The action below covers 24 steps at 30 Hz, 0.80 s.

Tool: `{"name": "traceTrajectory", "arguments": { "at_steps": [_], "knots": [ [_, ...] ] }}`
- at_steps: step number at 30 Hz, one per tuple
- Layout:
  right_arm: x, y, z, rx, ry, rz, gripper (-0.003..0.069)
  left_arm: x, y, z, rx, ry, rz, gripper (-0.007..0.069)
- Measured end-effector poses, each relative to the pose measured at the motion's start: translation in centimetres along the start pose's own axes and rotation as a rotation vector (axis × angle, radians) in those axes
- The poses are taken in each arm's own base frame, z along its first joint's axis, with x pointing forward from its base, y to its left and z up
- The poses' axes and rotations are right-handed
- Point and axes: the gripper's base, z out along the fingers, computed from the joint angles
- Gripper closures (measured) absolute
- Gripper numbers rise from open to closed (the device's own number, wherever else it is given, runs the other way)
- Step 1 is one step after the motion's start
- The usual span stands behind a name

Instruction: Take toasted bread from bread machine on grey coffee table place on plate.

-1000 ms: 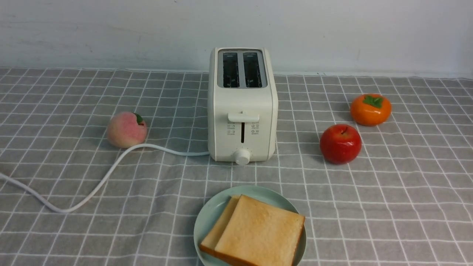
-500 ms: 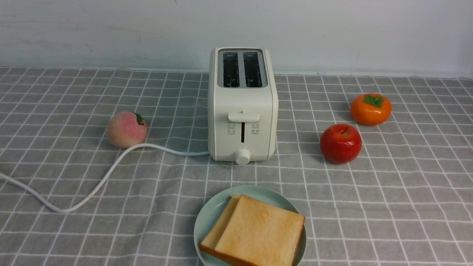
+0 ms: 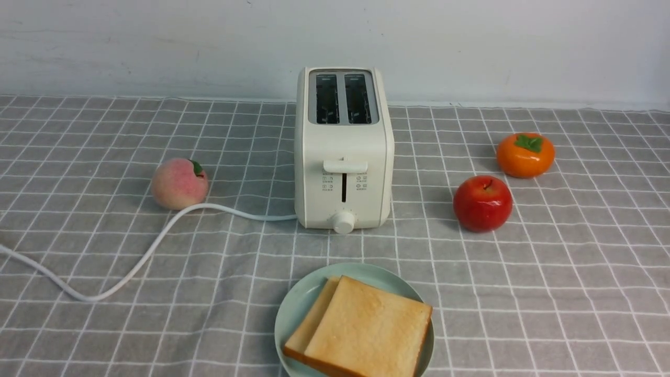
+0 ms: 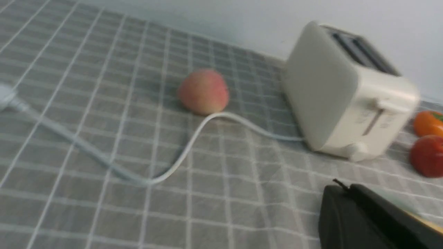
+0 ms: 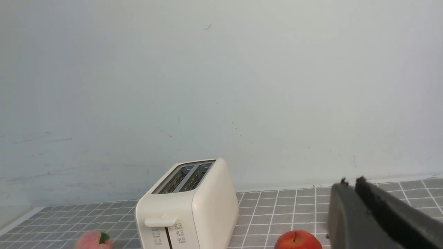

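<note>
Nothing on the table (image 3: 549,283) has shifted since a second ago: both toast slices (image 3: 366,330) lie stacked on my plate (image 3: 293,306), before the toaster (image 3: 343,152); my left gripper (image 4: 342,188) and right gripper (image 5: 351,183) hang closed, empty.

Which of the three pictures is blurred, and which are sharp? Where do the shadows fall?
Front view: sharp, evenly lit; the apple and peach throw soft shadows to their left on the grey coffee table. Left wrist view: motion blur smears the bread machine and the cord. Right wrist view: sharp on the bread machine, though the right gripper close to the lens looks soft.
</note>
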Motion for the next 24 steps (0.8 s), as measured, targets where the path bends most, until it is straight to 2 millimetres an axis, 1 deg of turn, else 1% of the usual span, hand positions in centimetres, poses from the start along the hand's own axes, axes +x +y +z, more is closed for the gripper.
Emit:
{"name": "traceTrajectory", "arguments": {
  "at_steps": [1, 2, 3, 4, 5, 6, 11, 24],
  "knots": [
    [0.0, 0.0, 0.0, 0.000, 0.000, 0.000, 0.0624, -0.1, 0.0, -0.1, -0.002, -0.012, -0.002, 0.0621],
    [0.0, 0.0, 0.0, 0.000, 0.000, 0.000, 0.0622, 2.8, 1.6, 0.6, -0.058, -0.005, -0.015, 0.0621],
    [0.0, 0.0, 0.0, 0.000, 0.000, 0.000, 0.0621, 3.9, 2.2, 0.8, -0.081, -0.005, -0.022, 0.0621],
    [0.0, 0.0, 0.0, 0.000, 0.000, 0.000, 0.0621, 4.2, 2.3, 0.9, -0.083, -0.001, -0.022, 0.0621],
    [0.0, 0.0, 0.0, 0.000, 0.001, 0.000, 0.0619, 6.2, 3.3, 1.5, -0.116, 0.031, -0.033, 0.0621],
    [0.0, 0.0, 0.0, 0.000, 0.001, 0.000, 0.0617, 6.7, 3.5, 1.7, -0.120, 0.038, -0.038, 0.0620],
    [0.0, 0.0, 0.0, 0.000, 0.002, 0.000, 0.0609, 6.7, 3.5, 1.8, -0.099, 0.005, -0.050, 0.0613],
    [0.1, 0.0, 0.0, 0.001, 0.003, 0.000, 0.0596, 6.7, 3.5, 1.8, -0.096, 0.005, -0.055, 0.0603]
  ]
}}
